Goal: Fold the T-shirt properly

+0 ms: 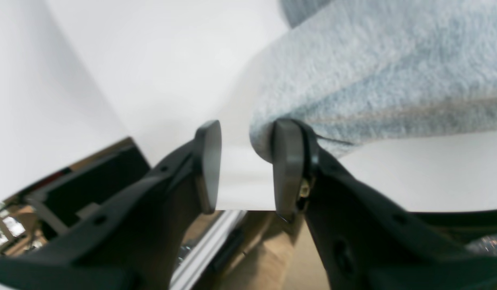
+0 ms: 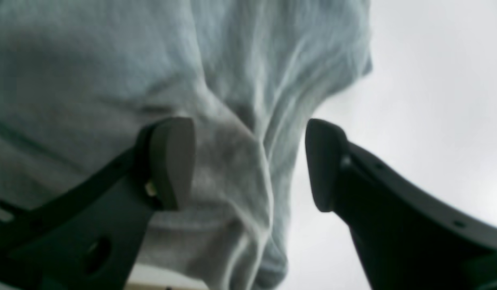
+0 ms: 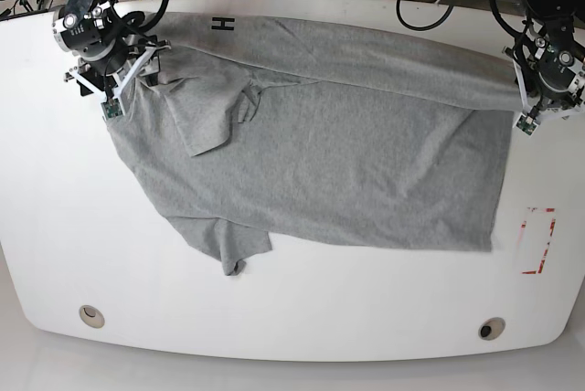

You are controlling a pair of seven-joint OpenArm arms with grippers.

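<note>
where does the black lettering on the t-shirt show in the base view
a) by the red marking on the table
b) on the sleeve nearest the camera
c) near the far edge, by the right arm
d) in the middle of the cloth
c: the black lettering sits on the T-shirt at the table's far edge, close to the right tool.

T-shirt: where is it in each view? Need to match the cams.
Left wrist: T-shirt upper right, folded edge against one finger of the open left gripper.
Right wrist: fills left and centre, bunched between open right gripper.
Base: spread across the table.
Shared landmark: white tabletop.
</note>
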